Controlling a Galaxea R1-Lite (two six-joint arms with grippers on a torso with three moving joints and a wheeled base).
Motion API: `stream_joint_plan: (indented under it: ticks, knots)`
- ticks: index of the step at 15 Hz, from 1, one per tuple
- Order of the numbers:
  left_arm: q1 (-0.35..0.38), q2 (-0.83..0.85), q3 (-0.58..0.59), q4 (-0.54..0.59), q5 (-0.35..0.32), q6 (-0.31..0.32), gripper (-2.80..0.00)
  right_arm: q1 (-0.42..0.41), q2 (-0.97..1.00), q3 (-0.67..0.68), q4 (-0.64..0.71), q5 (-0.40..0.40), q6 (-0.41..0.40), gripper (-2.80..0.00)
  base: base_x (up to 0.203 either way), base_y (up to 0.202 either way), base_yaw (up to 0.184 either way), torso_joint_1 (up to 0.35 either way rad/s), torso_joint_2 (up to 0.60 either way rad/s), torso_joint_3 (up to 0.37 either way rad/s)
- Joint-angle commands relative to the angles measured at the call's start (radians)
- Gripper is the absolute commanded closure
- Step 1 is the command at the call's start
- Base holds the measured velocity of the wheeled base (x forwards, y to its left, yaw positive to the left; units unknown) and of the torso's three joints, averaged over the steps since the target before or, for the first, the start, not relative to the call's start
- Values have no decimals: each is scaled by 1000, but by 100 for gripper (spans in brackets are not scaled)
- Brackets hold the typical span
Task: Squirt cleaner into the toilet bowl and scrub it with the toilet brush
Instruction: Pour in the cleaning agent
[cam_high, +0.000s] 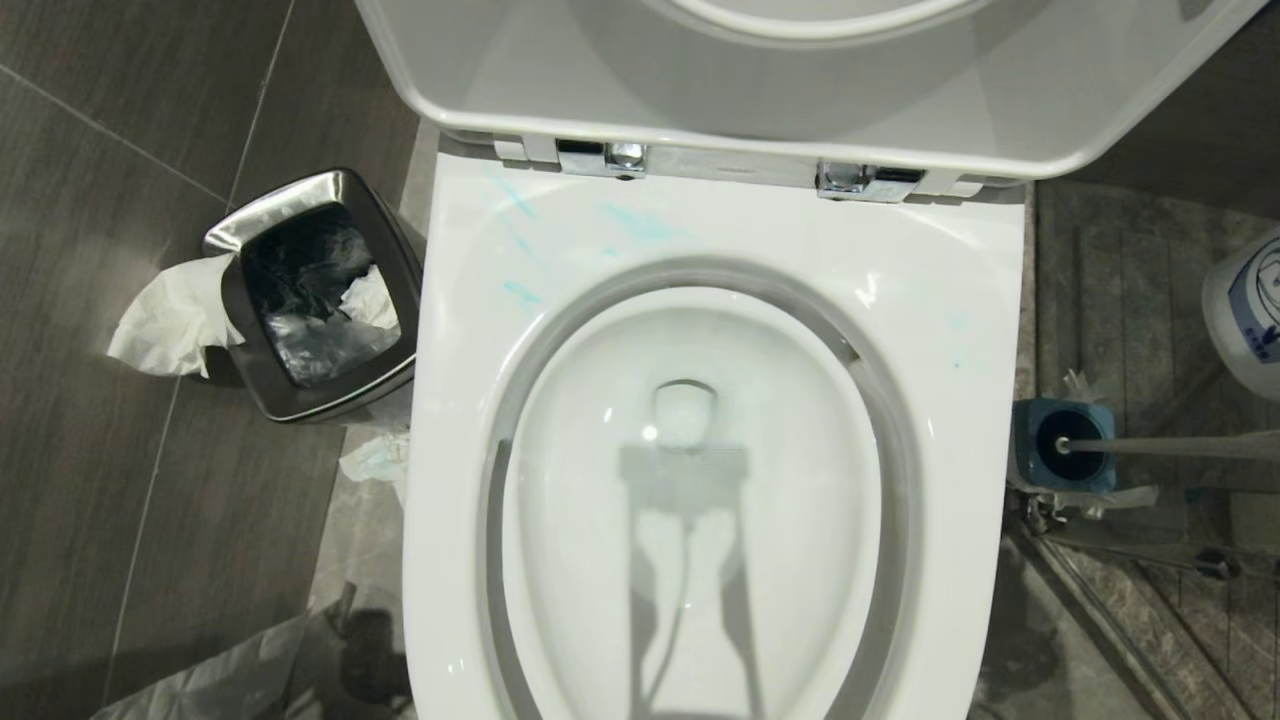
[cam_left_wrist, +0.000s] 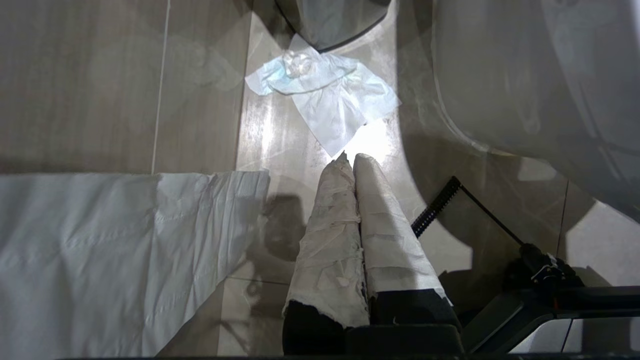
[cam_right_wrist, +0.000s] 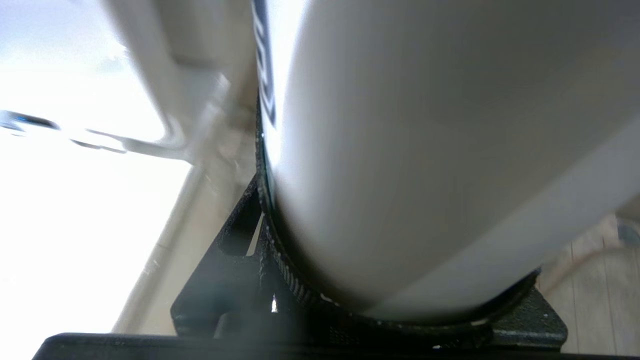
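The left gripper (cam_left_wrist: 348, 159) points down toward the floor, its wrapped fingers (cam_left_wrist: 332, 235) pressed together. The right gripper (cam_right_wrist: 380, 300) clasps a white bottle (cam_right_wrist: 425, 150) between black jaws.

White glossy toilet bowl (cam_high: 960, 300), turquoise cleaner (cam_high: 640, 225) streaks on rim; blue-topped brush holder (cam_high: 1062, 445); steel bin (cam_high: 310, 290), black liner; dark grey floor (cam_high: 100, 250) tiles.

Head view looks steeply down from close above the toilet bowl (cam_high: 700, 480), steel waste bin (cam_high: 310, 290) at left. Left wrist view sits low, facing the tiled floor (cam_left_wrist: 100, 85) along wrapped fingers (cam_left_wrist: 332, 235); it shares the bowl's outer wall. Right wrist view is pressed against a white bottle (cam_right_wrist: 430, 150).
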Motion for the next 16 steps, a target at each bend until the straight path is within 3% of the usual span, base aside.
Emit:
stream_joint_plan:
  ticks: [1, 4, 16]
  knots:
    - [0, 0, 0, 0, 0, -1, 0, 0, -16, 0, 14, 4, -1, 0, 0, 0, 0, 7, -2, 207]
    - [0, 0, 0, 0, 0, -3, 0, 0, -54, 2, 81, 4, -1, 0, 0, 0, 0, 2, 2, 203]
    - [0, 0, 0, 0, 0, 0, 0, 0, -79, 27, 105, -3, -4, 0, 0, 0, 0, 1, 4, 203]
